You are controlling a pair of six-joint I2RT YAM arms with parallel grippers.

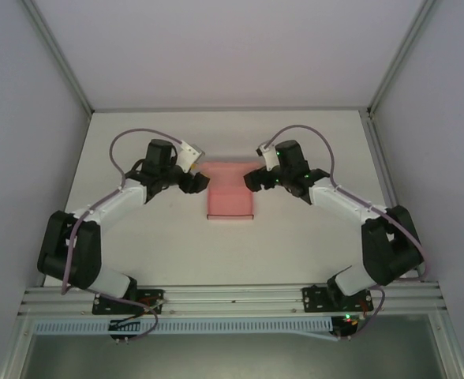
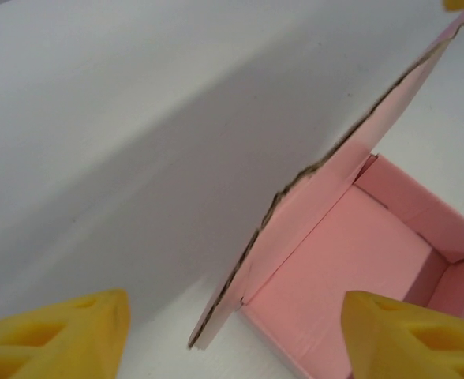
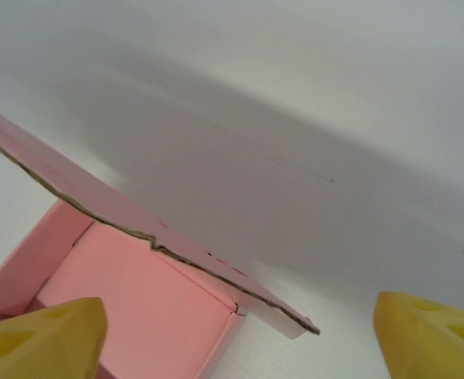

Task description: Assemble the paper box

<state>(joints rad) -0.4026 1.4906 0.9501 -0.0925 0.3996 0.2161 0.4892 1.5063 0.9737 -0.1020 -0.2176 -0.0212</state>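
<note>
1. Lower edge of the overhead view: grey aluminium mounting rail (image 1: 232, 298). The white-and-black left arm (image 1: 110, 204) and right arm (image 1: 350, 205) rise from it and bend inward toward centre frame. I judge this mirrored reach is meant to address one flap from both ends.

2. Left pincer (image 1: 197, 181): its yellow moulded fingers (image 2: 58, 335) are spread wide and grip nothing. In its wrist view they sit in the lower corners of the frame, and the flap's near corner falls between them without touching either, as far as I can tell.

3. Right pincer (image 1: 253, 178): its fingers (image 3: 433, 332) are likewise spread wide and grip nothing. The tray corner and the flap's end lie between them, just ahead.

4. Salmon-pink thin-card paper box (image 1: 230, 201): it sits at centre frame on the white matte table (image 1: 137, 142). It is an open shallow tray with its side walls up, resting flat.

5. Pink card lid flap with a raw brown edge (image 2: 350, 174): it is hinged along the tray's upper edge in the overhead view and stands tilted away from the tray. One pincer flanks each end. I judge they are placed to fold it down.
</note>
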